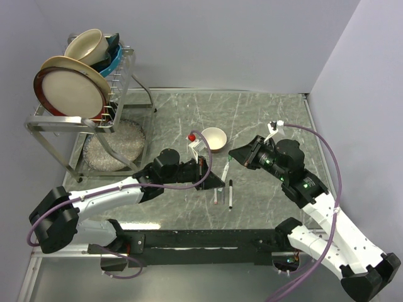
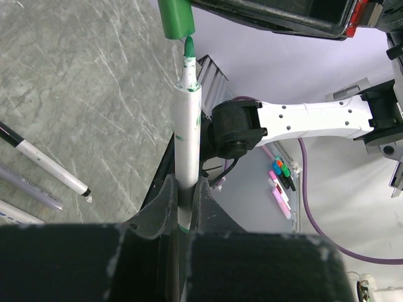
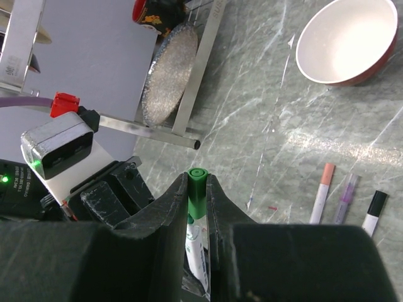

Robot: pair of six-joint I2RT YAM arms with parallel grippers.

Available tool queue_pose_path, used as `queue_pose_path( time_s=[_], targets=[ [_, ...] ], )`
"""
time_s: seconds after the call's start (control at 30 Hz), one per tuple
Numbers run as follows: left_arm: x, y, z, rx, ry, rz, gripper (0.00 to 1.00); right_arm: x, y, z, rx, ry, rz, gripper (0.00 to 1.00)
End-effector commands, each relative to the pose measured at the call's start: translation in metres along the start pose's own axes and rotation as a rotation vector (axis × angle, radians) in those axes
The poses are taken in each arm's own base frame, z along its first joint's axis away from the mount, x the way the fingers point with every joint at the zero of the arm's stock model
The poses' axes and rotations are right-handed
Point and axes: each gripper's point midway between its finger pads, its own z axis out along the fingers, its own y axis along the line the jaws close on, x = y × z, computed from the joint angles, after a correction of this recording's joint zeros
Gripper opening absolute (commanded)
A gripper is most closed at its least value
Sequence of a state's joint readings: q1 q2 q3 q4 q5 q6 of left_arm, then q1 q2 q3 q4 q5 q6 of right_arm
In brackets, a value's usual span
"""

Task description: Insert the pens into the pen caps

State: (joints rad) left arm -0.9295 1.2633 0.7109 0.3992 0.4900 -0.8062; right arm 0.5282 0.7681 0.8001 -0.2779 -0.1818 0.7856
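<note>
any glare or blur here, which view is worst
Right wrist worst: glare streak on the table, bowl washed out, green cap sharp. Left wrist: left pincer soft near the lens, green pen sharp. Top external: even light, soft shadows.

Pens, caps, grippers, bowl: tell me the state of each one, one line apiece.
green pen: uncapped, tip bare.
green cap: off the pen, just beyond its tip.
left gripper: shut on the green pen.
right gripper: shut on the green cap.
black-ended pen: lying loose on the table.
pink-ended pen: lying loose near it.
bowl: upright, empty.
</note>
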Motion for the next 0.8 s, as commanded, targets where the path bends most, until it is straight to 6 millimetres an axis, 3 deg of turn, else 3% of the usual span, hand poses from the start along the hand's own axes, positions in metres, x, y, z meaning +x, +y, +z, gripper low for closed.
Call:
queue_pose_path(
  time_s=[0.0, 0.77],
  targets=[
    [-0.010, -0.009, 0.001, 0.032, -0.036, 0.038, 0.01, -0.010, 0.021, -0.008, -0.072, -0.038, -0.010, 0.02],
    [-0.028, -0.014, -0.001, 0.011, -0.103, 0.041, 0.01, 0.020, 0.010, -0.011, -0.071, 0.004, -0.021, 0.02]
  ],
)
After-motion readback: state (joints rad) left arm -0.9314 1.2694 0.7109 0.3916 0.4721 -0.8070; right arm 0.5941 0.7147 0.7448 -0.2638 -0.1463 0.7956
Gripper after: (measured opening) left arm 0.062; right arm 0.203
